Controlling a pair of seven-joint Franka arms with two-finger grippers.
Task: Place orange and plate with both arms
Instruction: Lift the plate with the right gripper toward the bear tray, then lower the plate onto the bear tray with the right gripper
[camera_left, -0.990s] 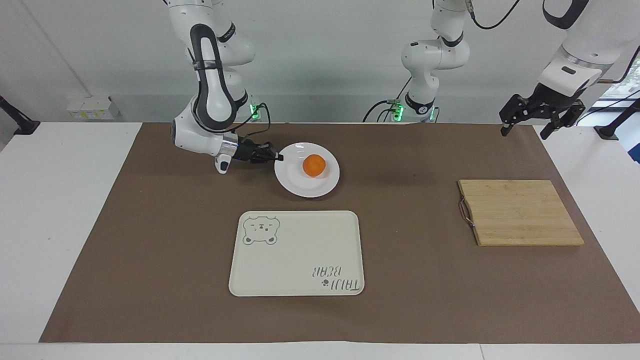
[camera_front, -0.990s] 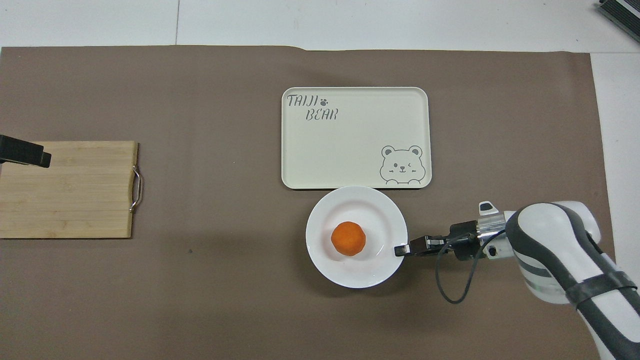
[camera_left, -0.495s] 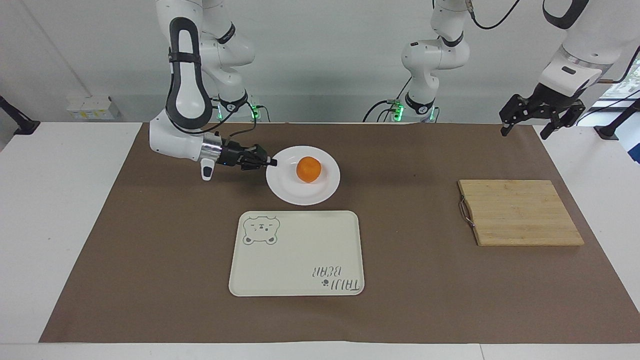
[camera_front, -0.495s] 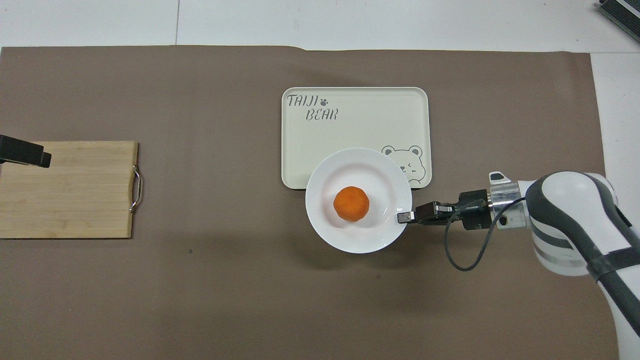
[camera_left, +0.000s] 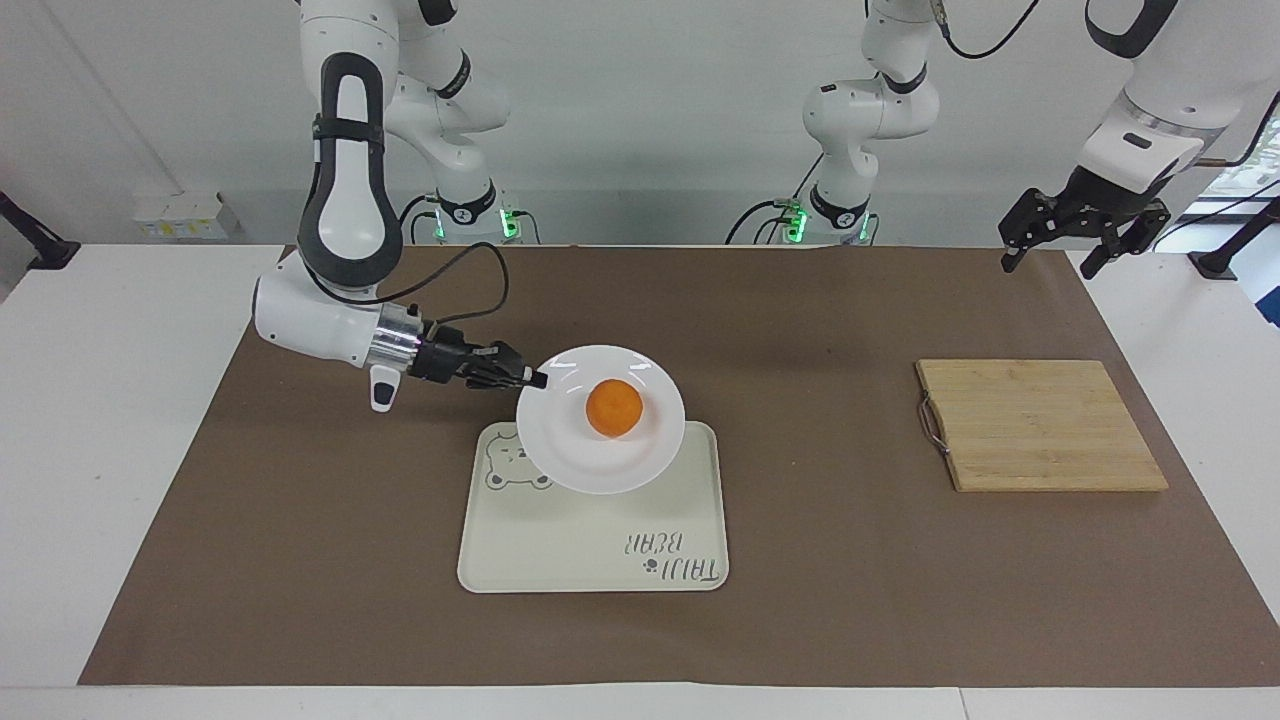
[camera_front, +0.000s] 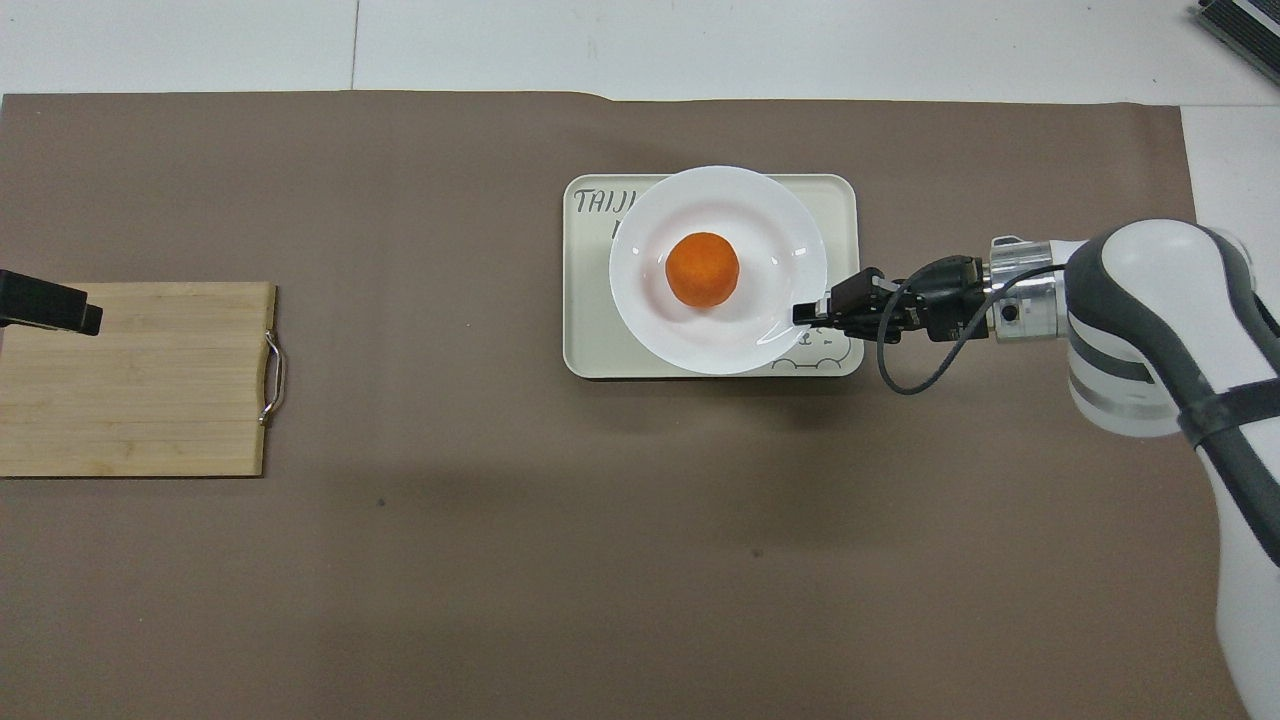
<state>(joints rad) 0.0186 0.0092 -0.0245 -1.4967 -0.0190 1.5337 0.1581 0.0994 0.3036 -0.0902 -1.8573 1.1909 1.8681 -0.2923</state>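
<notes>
The orange (camera_left: 613, 408) sits in the middle of the white plate (camera_left: 570, 455). My right gripper (camera_left: 532, 380) is shut on the plate's rim at the right arm's end and holds the plate slightly tilted in the air over the cream bear tray (camera_left: 560, 545). In the overhead view the plate (camera_front: 760, 220) with the orange (camera_front: 702, 268) covers much of the tray (camera_front: 590, 340), and the right gripper (camera_front: 805, 313) pinches the rim. My left gripper (camera_left: 1048, 268) waits open and empty, raised over the mat near the cutting board; only its tip (camera_front: 50, 305) shows from overhead.
A bamboo cutting board (camera_left: 1040, 425) with a metal handle lies at the left arm's end of the brown mat, also seen from overhead (camera_front: 130, 380). The tray lies in the middle of the mat, farther from the robots than where the plate stood.
My right gripper has lifted the plate with the orange off the mat and carried it away from the robots, from beside the tray to over it. The left arm has not moved.
</notes>
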